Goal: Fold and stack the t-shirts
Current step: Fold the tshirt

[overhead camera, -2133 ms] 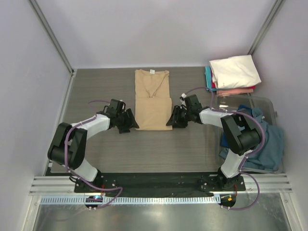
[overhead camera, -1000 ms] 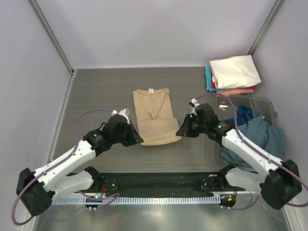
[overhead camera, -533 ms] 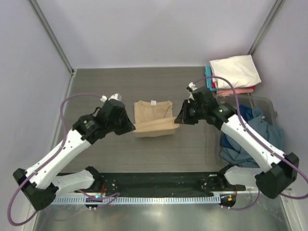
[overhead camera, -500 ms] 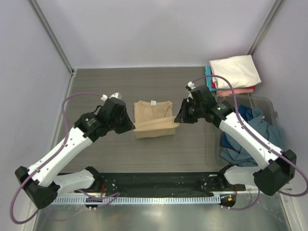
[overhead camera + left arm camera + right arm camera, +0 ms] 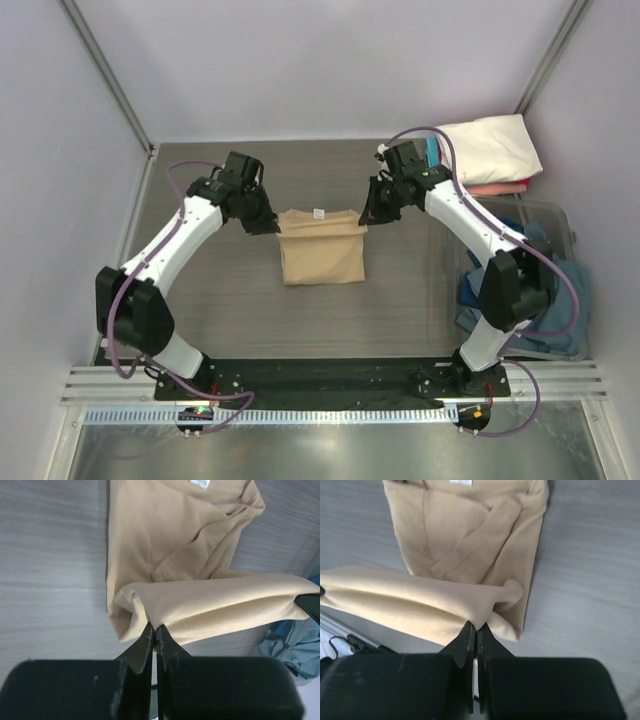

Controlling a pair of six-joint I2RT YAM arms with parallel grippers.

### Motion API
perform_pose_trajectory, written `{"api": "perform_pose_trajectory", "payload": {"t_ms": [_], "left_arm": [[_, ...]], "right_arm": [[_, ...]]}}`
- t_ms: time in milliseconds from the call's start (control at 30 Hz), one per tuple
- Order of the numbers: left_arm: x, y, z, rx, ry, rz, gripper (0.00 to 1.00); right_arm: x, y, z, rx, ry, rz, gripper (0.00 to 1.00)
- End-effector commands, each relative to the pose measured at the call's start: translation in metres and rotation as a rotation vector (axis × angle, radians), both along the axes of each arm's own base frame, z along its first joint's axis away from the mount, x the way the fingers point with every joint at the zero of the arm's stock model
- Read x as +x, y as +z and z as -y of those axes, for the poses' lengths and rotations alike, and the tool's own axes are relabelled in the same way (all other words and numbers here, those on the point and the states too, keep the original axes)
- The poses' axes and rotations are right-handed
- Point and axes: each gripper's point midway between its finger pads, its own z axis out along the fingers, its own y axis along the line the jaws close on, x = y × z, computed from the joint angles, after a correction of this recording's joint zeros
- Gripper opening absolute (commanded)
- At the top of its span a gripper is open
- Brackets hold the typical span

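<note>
1. The tan shirt (image 5: 320,245) is laid at the centre of the worktop (image 5: 200,290), with its collar toward 12 o'clock and a white label showing at the neck.
2. One edge of the cloth is lifted and stretched taut between the two arms, just short of the collar, so that the shirt is doubled over on itself.
3. The left fingers (image 5: 144,647) are closed on the end of that edge at the shirt's 9 o'clock side, with cloth pinched between the tips.
4. The right fingers (image 5: 466,637) are closed on the opposite end, at the shirt's 3 o'clock side.
5. In both wrist views, cloth is seen folded inward across the chest.
6. A stack (image 5: 480,170) of folded shirts is set at the worktop's 1 o'clock corner, topped by a cream shirt (image 5: 488,147), with pink and teal edges showing beneath.
7. Crumpled blue shirts (image 5: 545,285) are held in a clear bin (image 5: 562,222) at 3 o'clock.
</note>
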Motion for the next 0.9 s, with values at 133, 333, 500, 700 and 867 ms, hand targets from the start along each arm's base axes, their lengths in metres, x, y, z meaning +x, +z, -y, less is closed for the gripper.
{"api": "perform_pose_trajectory", "payload": {"t_ms": [133,333,500,700,867], "left_arm": [[0.055,-0.013,-0.019,0.067,-0.039,-0.021,0.00],[0.087,-0.045,-0.025,0.098,-0.055,-0.115,0.00],[0.106,-0.061,-0.032,0.130,-0.043,-0.152,0.00],[0.135,-0.071,-0.039,0.130,-0.013,-0.162,0.03],[0.166,-0.065,-0.063,0.195,0.014,-0.153,0.46]], "right_arm": [[0.055,-0.006,0.010,-0.031,0.004,0.035,0.01],[0.089,-0.024,0.006,-0.016,0.005,0.016,0.01],[0.112,-0.033,0.001,0.019,0.003,0.006,0.01],[0.139,-0.050,-0.002,0.055,-0.003,-0.014,0.24],[0.189,-0.036,0.005,0.100,-0.042,0.070,0.82]]}}
